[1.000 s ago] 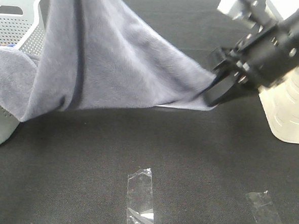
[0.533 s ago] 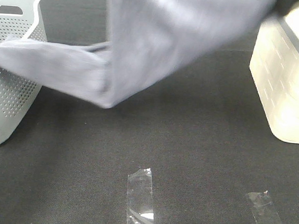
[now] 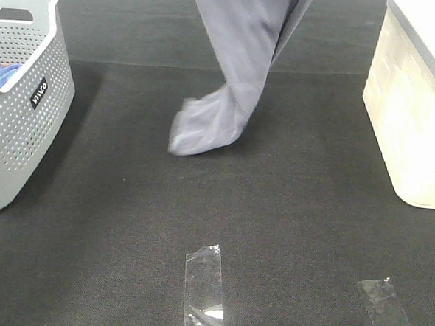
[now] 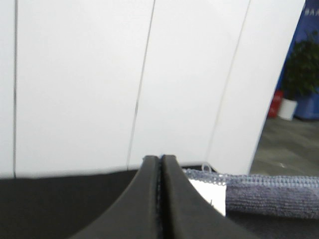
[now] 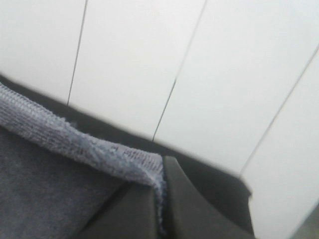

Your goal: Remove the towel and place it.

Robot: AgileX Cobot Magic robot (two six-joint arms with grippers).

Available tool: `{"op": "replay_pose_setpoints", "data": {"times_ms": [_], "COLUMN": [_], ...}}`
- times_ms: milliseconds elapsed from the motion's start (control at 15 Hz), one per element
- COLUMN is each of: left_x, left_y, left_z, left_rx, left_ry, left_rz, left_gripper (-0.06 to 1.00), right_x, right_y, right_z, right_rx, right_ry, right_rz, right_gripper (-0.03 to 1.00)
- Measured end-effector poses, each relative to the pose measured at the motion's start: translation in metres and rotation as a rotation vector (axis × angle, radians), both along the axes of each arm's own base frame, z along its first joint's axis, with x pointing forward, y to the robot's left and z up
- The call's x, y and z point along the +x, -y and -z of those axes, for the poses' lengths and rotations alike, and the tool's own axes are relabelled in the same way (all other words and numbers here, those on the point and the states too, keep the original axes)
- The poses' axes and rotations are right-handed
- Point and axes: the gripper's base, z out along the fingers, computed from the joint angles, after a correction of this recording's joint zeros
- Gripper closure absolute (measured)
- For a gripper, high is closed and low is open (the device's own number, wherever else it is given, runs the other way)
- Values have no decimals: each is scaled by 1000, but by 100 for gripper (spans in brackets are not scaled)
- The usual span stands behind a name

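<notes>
The slate-grey towel [image 3: 239,53] hangs from above the top edge of the exterior view, bunched into a narrow column. Its lower end [image 3: 197,128] rests on the black table, mid-way between the two baskets. Both grippers are out of the exterior view. In the left wrist view my left gripper [image 4: 160,158] has its jaws pressed together, and the towel's hem [image 4: 279,196] with a white tag runs out from beside them. In the right wrist view my right gripper [image 5: 162,167] is shut on the towel's hemmed corner [image 5: 75,142].
A grey perforated basket [image 3: 28,122] stands at the left edge with a bright blue cloth [image 3: 1,72] inside. A cream-white basket [image 3: 419,124] stands at the right edge. Clear tape strips [image 3: 204,288] [image 3: 389,314] lie on the black mat near the front.
The towel has come wholly out of the grey basket and been lifted high. It went from a wide spread sheet to a narrow hanging column. The right arm has risen out of the exterior view.
</notes>
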Motion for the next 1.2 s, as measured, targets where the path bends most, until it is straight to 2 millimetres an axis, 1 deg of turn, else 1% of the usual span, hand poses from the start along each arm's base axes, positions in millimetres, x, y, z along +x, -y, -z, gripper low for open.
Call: {"op": "replay_pose_setpoints", "data": {"times_ms": [67, 133, 200, 267, 400, 467, 533, 600, 733, 800, 1000, 1067, 1133, 1200], "left_x": [-3, -6, -8, -8, -9, -11, -11, -13, -20, -28, -34, -33, -28, -19], "left_y": [-2, -3, -2, 0, 8, 10, 11, 12, 14, 13, 11, 12, 12, 13], "left_z": [-17, -29, -33, -31, -14, -6, -3, 4, 21, 38, 68, 77, 86, 95], "left_rx": [27, 72, 132, 213, 372, 445, 473, 512, 543, 563, 552, 548, 552, 554], "left_ry": [70, 121, 140, 127, 16, -44, -67, -124, -314, -512, -804, -865, -889, -875], "left_rz": [-17, -26, -19, 5, 112, 161, 178, 215, 305, 360, 402, 401, 392, 365], "left_gripper": [94, 94, 94, 94, 94, 94, 94, 94, 94, 94, 94, 94, 94, 94], "right_x": [-1, -1, -1, 1, 9, 14, 17, 19, 16, 8, 0, 0, 6, 15], "right_y": [-2, -3, -2, -1, 2, 2, 2, 2, 2, -2, -9, -10, -12, -13], "right_z": [-9, -13, -12, -5, 18, 34, 42, 54, 73, 84, 105, 115, 124, 134], "right_rx": [2, 5, 2, 1, -2, -8, -9, -11, 15, 18, 20, 6, -3, -19], "right_ry": [70, 100, 86, 27, -152, -245, -295, -383, -560, -708, -935, -1005, -1028, -1010], "right_rz": [-25, -36, -29, -6, 57, 84, 97, 120, 149, 113, 74, 78, 80, 87], "right_gripper": [97, 97, 97, 97, 97, 97, 97, 97, 97, 97, 97, 97, 97, 97]}}
